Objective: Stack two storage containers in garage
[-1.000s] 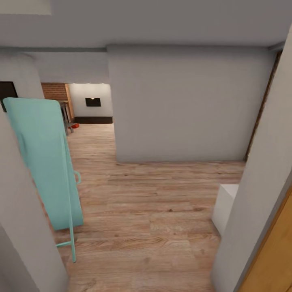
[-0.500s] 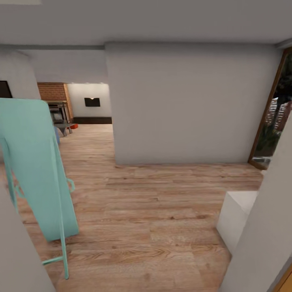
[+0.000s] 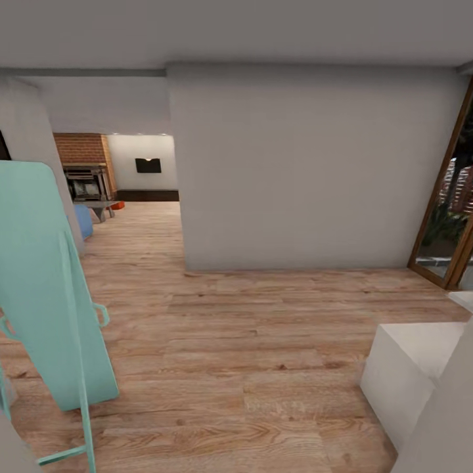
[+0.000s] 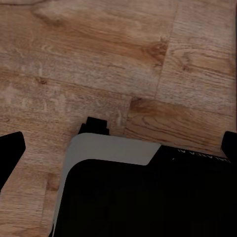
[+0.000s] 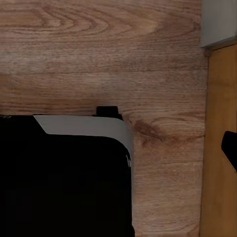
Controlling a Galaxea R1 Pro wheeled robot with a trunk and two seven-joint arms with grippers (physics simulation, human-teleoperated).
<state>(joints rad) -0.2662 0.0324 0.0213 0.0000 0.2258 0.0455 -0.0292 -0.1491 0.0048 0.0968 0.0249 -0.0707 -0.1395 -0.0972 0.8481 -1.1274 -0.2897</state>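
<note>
The whole head view has shifted since a second ago, so the camera moved, not the things: the turquoise stand (image 3: pixel 49 289) now sits further to the left edge, and more of the white block (image 3: pixel 410 364) and the wood-framed glass door (image 3: pixel 450 217) shows at the right.

Past the grey wall (image 3: pixel 309 164), an opening leads to the living room (image 3: pixel 121 177) with its brick fireplace (image 3: pixel 82 164) and a blue sofa (image 3: pixel 83 220). A small orange-red spot there on the wood-plank floor (image 3: pixel 263 341) may be one storage container (image 3: pixel 119 205) — too small to tell its long axis or which way it points.

The left gripper (image 4: pixel 118 148) hangs over the planks with its fingertips (image 4: pixel 10 150) wide apart, holding nothing. Of the right gripper (image 5: pixel 118 148) only one fingertip (image 5: pixel 230 148) is seen — I cannot tell its state.
</note>
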